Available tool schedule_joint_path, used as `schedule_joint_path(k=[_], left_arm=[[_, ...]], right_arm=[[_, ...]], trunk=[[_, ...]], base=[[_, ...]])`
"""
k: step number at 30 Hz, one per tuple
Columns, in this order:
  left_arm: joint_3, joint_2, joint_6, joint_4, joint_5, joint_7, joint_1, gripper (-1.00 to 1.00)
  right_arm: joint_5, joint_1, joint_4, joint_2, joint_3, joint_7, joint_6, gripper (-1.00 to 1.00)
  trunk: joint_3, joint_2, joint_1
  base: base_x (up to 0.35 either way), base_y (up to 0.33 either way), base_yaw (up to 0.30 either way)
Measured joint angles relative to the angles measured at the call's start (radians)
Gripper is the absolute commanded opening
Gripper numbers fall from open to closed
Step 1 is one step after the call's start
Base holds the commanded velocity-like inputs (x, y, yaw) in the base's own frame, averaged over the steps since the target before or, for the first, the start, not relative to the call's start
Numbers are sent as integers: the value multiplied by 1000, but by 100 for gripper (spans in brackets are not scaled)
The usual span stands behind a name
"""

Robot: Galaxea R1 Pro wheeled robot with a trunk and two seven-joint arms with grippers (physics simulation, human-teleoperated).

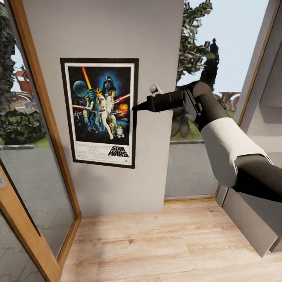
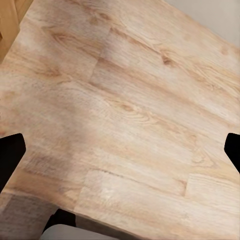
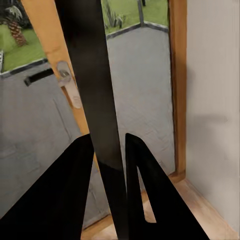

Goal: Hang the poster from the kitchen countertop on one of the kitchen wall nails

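**Poster in front of wall, right gripper clamped on frame edge**

Poster upright in front of light grey wall, between two wood-framed glass panels. Black frame, white inner border, "STAR WARS" title at bottom. Right gripper at poster's right edge, mid-height, arm reaching in from the right. In right wrist view, frame edge seen end-on as a dark strip, pinched between the two black fingers. Left gripper pointed down at pale wood floor, fingertips wide apart, holding nothing. Door handle visible on the door's wooden frame.
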Motion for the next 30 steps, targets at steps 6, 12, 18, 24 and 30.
schedule_joint_path(k=[6,12,18,24,30], left_arm=[[0,0,0,0,0,2,0,100],[0,1,0,0,0,2,0,100],[0,6,1,0,0,0,0,100],[0,9,1,0,0,1,1,100],[0,10,1,0,0,1,1,100]], right_arm=[[4,-34,13,5,2,0,-2,-100],[2,-38,9,-1,-1,5,-6,-100],[3,-38,9,-5,-2,5,-6,-100],[5,-45,10,-22,-2,4,-4,-100],[5,-70,11,-33,-1,5,-3,-100]], trunk=[[0,0,0],[0,0,0],[0,0,0],[0,0,0],[0,0,0]], base=[[0,0,0],[0,0,0],[0,0,0],[0,0,0],[0,0,0]])
